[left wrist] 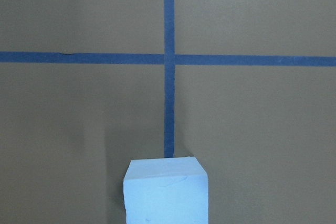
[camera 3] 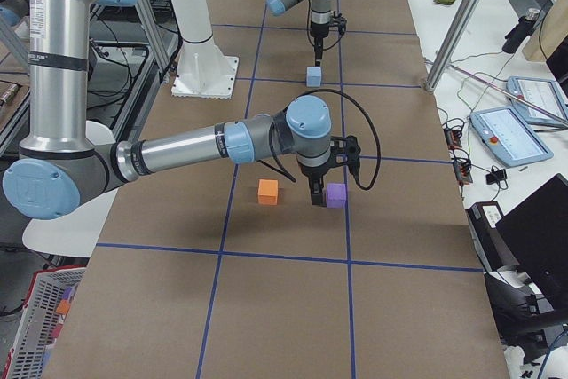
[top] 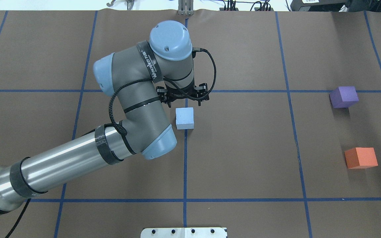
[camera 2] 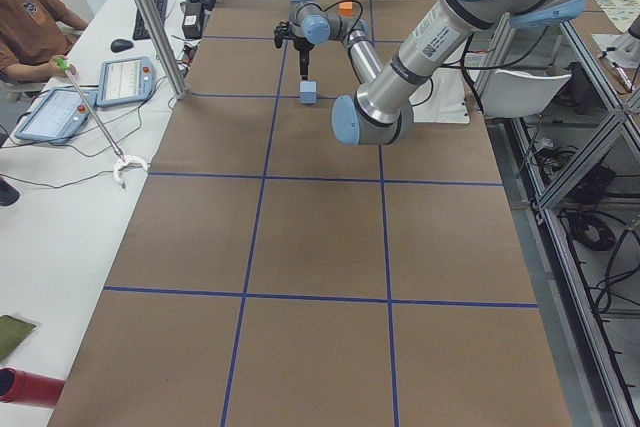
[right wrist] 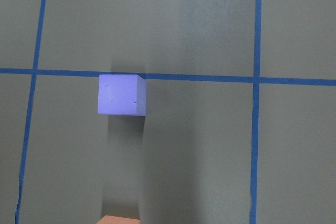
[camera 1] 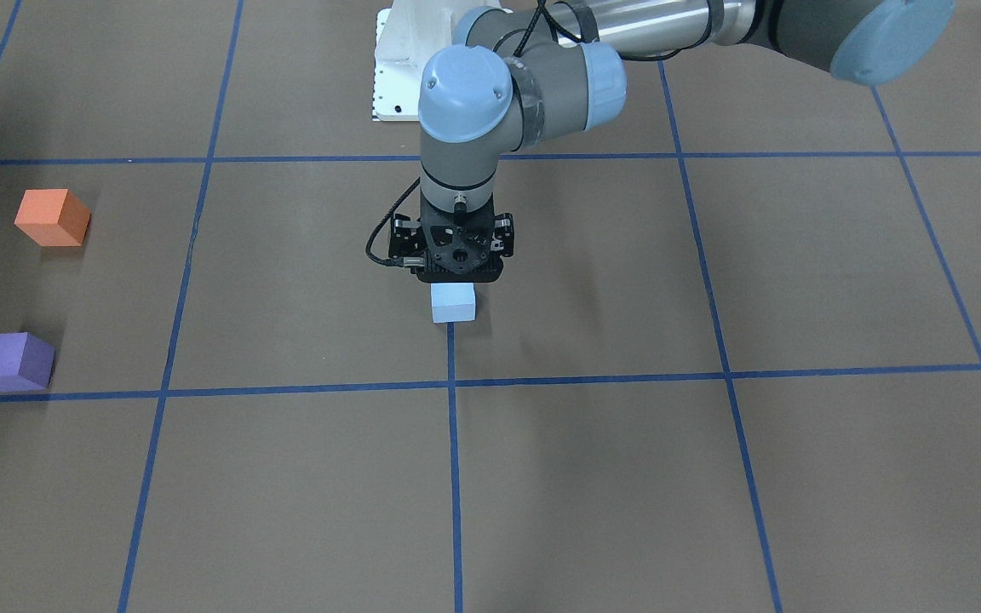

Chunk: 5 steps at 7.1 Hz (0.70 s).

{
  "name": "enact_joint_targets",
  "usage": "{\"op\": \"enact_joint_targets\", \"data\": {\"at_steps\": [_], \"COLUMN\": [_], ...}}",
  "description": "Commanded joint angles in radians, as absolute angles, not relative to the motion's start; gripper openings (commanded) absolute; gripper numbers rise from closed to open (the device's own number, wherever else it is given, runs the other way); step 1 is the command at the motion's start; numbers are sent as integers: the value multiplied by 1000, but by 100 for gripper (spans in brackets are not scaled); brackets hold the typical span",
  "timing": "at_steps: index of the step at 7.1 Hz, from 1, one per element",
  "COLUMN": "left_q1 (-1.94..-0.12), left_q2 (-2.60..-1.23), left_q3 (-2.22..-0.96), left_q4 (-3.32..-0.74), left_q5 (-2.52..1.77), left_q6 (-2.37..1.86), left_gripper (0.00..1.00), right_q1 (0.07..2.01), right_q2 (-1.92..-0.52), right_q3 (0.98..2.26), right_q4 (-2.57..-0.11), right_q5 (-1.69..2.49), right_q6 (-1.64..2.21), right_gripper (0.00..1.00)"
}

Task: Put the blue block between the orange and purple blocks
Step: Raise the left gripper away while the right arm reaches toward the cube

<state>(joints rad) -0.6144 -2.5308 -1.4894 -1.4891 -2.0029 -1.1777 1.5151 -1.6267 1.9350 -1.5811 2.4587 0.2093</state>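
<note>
- The counter [top: 243, 158] is covered with a flat, matt brown sheet. Blue tape lines [top: 185, 172] mark it into large squares.
- The three blocks are plain cubes with a soft, foam-like matt surface and crisp edges.
- The blue block [camera 1: 453, 303] is a pale sky blue. In the left wrist view its top face shows faint dents and scuffs.
- It sits on a tape line, well apart from the purple block [top: 343, 96], on the robot's left of it. One tape line and bare brown sheet lie between them.
- The orange block [top: 360, 157] stands near the purple block, on the side closer to the robot and not touching it. The gap between the two is open.
- The left tool [camera 3: 316, 59] hangs straight above the blue block, equally far from the purple block. Its black body hides the fingers in the front and overhead views, but it is wide open and does not touch the block.
- The right tool [camera 3: 316, 201] shows only in the exterior right view, where it appears just beside the purple block on the orange side. Its opening cannot be told.
- Beyond the purple block, away from the blue one, the sheet runs on to the picture's edge.
</note>
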Motion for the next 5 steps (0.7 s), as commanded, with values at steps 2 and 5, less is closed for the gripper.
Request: {"op": "enact_joint_targets", "data": {"at_steps": [2, 5], "left_q1": [-725, -848], "left_q2": [-2450, -2162], "left_q3": [-1693, -1943], "left_q4": [-1231, -1226], "left_q5": [-2033, -2037], "left_q6": [-963, -801], "left_gripper": [100, 100], "right_q1": [1285, 931], "right_q2": [-1378, -946], "right_q3": [1989, 1987], "right_q4": [-1646, -2005], "right_q5": [2410, 2143], "right_q6": [601, 914], "right_gripper": [100, 100]}}
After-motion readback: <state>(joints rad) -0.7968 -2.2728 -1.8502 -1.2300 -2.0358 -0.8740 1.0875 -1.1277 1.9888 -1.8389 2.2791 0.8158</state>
